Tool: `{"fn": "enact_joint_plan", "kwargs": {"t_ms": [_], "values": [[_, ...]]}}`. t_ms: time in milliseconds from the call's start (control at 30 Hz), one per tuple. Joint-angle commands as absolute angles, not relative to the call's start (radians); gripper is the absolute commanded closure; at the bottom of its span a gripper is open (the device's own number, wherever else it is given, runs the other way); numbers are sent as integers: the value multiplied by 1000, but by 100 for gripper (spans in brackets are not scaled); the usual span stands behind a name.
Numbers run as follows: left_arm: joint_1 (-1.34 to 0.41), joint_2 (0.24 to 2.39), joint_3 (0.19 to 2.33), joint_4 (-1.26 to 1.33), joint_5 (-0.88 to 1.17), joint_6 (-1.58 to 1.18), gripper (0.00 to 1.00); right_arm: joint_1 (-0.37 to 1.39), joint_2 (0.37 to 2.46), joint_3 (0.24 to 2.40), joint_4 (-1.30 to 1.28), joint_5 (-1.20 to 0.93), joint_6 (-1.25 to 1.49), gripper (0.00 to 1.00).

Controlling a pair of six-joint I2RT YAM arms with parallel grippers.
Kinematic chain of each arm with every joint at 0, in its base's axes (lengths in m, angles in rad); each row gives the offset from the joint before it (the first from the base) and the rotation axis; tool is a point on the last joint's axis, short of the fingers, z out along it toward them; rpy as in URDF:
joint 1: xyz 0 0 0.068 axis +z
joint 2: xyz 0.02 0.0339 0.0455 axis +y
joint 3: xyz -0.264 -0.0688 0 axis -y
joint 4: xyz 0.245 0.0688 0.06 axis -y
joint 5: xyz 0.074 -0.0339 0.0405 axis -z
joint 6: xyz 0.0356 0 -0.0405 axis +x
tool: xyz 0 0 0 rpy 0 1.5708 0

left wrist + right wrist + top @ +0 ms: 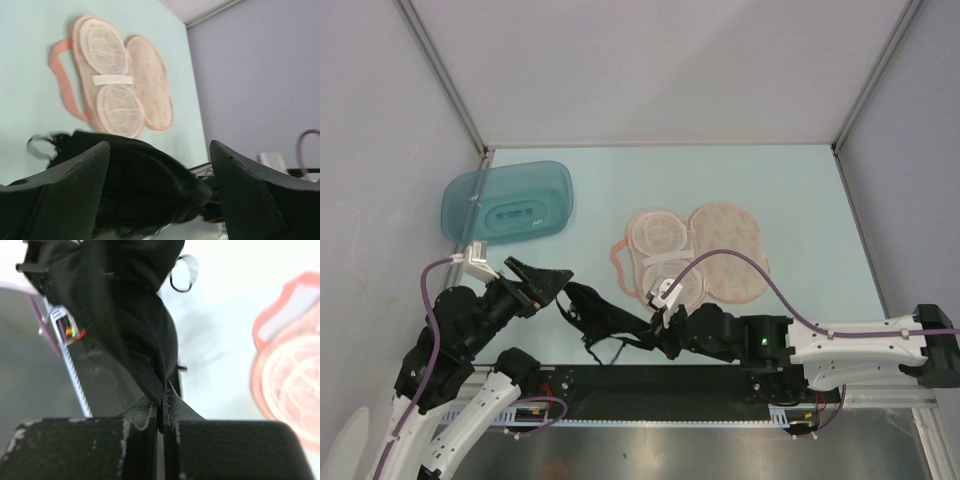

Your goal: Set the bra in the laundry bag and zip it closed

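Note:
The black bra [600, 318] hangs near the table's front edge between my two grippers. My right gripper [660, 335] is shut on one edge of it, the fabric pinched between the fingertips [162, 397]. My left gripper [555, 280] is open, its jaws spread on either side of the bra's other end [145, 185], not closed on it. The peach laundry bag [695, 252] lies open and flat at mid-table, mesh lining up, and also shows in the left wrist view [120, 80] and at the right edge of the right wrist view [290, 370].
A teal translucent tub [507, 200] lies at the back left. Grey walls enclose the table on three sides. The table's front edge with a black rail [650, 385] runs just below the bra.

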State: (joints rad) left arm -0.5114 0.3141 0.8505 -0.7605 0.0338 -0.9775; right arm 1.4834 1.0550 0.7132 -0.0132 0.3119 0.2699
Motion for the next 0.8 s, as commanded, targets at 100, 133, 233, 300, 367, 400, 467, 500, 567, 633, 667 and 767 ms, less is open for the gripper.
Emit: {"fn": "enact_joint_plan", "kwargs": {"t_ms": [100, 133, 233, 300, 367, 400, 467, 500, 567, 633, 667, 767], "values": [[-517, 322, 860, -815, 57, -767, 14, 1396, 911, 873, -636, 78, 364, 100], [-515, 333, 870, -790, 90, -694, 17, 1372, 887, 883, -662, 49, 361, 100], [-515, 400, 902, -675, 289, -562, 17, 1339, 855, 936, -733, -66, 342, 100], [-515, 452, 887, -547, 528, -545, 17, 1318, 848, 962, -759, -159, 325, 100], [-537, 534, 862, -398, 673, -580, 19, 1299, 848, 977, -785, -231, 311, 100], [-560, 554, 861, -367, 719, -578, 20, 1293, 856, 997, -798, -250, 310, 100], [-691, 590, 877, -331, 686, -514, 15, 1281, 874, 1015, -836, -288, 308, 100], [-746, 607, 900, -328, 657, -488, 13, 1279, 873, 1020, -844, -296, 310, 100], [-924, 700, 934, -336, 575, -413, 13, 1273, 873, 1031, -859, -314, 317, 100], [-1038, 765, 983, -350, 450, -338, 12, 1259, 865, 1037, -864, -331, 321, 100], [-1127, 822, 997, -365, 418, -313, 12, 1255, 858, 1037, -862, -353, 324, 100], [-1256, 900, 1032, -371, 322, -238, 9, 1235, 845, 1037, -859, -406, 336, 100]]}}
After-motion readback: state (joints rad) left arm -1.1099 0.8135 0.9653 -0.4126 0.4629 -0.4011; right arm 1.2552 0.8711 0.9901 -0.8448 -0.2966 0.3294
